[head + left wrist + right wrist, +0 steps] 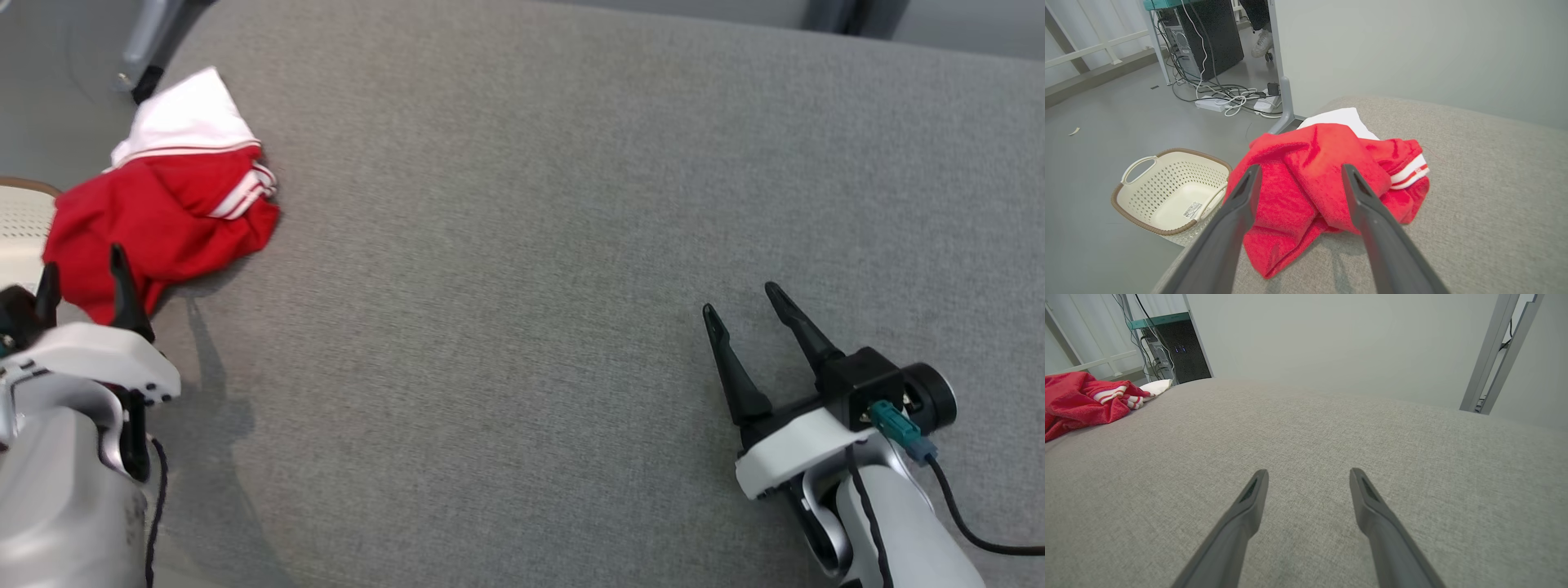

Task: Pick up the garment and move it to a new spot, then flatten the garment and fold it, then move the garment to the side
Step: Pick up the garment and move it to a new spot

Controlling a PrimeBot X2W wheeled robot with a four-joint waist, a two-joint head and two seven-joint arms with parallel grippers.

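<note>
Grey woven fabric covers the pad, which is flat and bare apart from its far left corner. That's where the garment sits, a crumpled red heap with a white part and red-and-white striped trim, spilling a bit over the pad's left edge.

The left gripper is at the pad's left edge, fingers spread wide with nothing between them, aimed at the near side of the heap. Can't tell if the tips touch the cloth. The right gripper is over the pad's near right part, also spread wide and holding nothing.

Room stuff: a cream basket with a brown rim is on the grey floor just off the pad's left edge. Beyond the pad's far left corner there's a black PC tower, tangled cables and someone's shoe. A plain pale wall runs behind the pad's far edge.
</note>
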